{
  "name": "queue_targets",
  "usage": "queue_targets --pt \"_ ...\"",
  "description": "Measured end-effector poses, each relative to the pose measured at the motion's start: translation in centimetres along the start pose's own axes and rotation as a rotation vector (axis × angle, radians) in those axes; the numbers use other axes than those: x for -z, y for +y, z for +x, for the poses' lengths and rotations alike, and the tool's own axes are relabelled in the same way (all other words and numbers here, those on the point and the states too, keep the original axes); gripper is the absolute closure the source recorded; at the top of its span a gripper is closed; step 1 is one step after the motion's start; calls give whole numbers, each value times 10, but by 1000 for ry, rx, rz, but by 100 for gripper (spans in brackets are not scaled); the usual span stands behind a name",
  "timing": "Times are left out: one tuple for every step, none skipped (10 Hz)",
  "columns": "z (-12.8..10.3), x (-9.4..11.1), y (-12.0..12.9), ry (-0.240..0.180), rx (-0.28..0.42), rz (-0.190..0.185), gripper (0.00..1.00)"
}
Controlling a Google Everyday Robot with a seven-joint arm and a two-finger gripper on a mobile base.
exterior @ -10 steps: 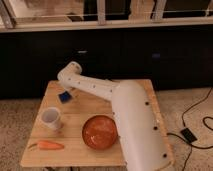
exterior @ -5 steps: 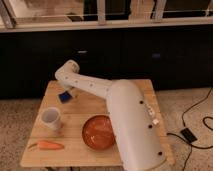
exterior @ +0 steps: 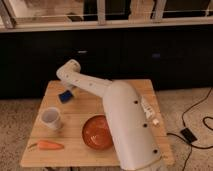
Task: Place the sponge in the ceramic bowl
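The blue sponge (exterior: 65,96) lies on the far left part of the wooden table (exterior: 85,107). My gripper (exterior: 73,90) hangs from the end of the white arm (exterior: 95,86), right at the sponge's upper right edge and mostly hidden by the arm. The orange-red ceramic bowl (exterior: 96,133) sits near the table's front middle. The arm's thick segment covers the bowl's right side.
A white mug (exterior: 51,118) stands left of the bowl, and an orange carrot (exterior: 48,145) lies at the front left corner. A small black box (exterior: 189,134) with a cable lies on the floor to the right. A dark counter wall runs behind the table.
The thick arm segment has swung slightly left and now covers more of the bowl. The sponge, mug and carrot have stayed in place.
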State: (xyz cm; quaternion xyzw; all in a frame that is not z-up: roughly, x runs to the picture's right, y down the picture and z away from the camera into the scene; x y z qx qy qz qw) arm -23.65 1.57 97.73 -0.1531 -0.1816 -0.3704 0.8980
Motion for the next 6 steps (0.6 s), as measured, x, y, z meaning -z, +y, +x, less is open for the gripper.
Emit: queue_targets --pt "3 -4 2 1 -4 -11 20" --pt "4 -7 4 -4 -8 -20 20" --pt "7 -12 6 -9 -14 -31 20" --pt "6 -16 8 -16 -16 -39 20" --pt "5 -20 8 -22 -15 -46 20" --pt "5 -23 8 -26 -15 -53 20"
